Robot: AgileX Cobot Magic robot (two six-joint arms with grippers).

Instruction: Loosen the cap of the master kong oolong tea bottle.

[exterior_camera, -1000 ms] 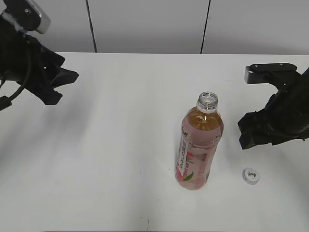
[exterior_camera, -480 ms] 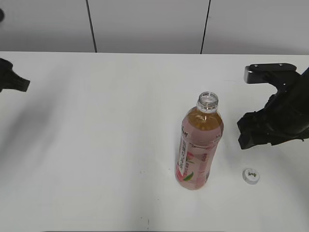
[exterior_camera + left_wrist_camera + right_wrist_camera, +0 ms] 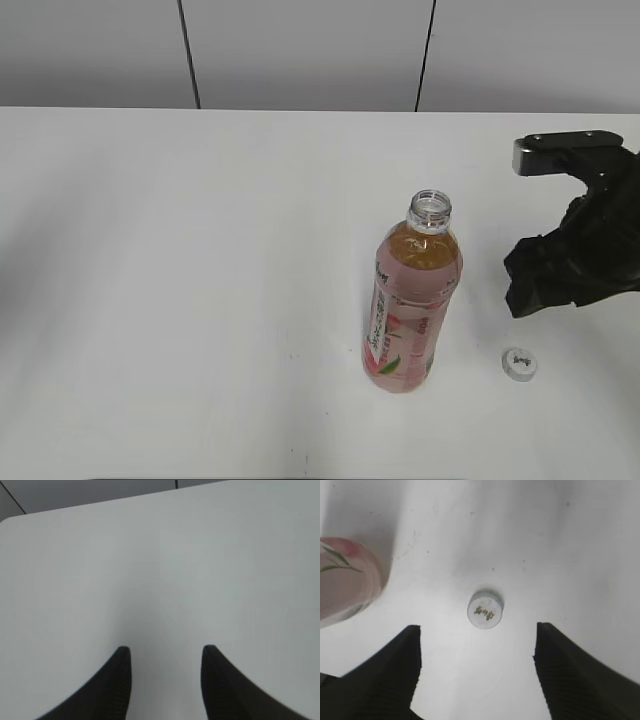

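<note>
The master kong oolong tea bottle [image 3: 410, 300] stands upright on the white table with its neck open and no cap on it. Its pink label also shows at the left edge of the right wrist view [image 3: 342, 580]. The white cap [image 3: 519, 364] lies on the table to the right of the bottle, dark mark up, and shows in the right wrist view [image 3: 485, 611]. My right gripper [image 3: 477, 630] is open and empty, just above and behind the cap. My left gripper [image 3: 166, 650] is open and empty over bare table; it is out of the exterior view.
The white table [image 3: 200, 300] runs to a grey wall at the back. The right arm [image 3: 580, 250] hangs over the table's right side.
The left arm has withdrawn to the left and out of the exterior view. The right arm has shifted slightly to the right. Bottle and cap have not moved.
</note>
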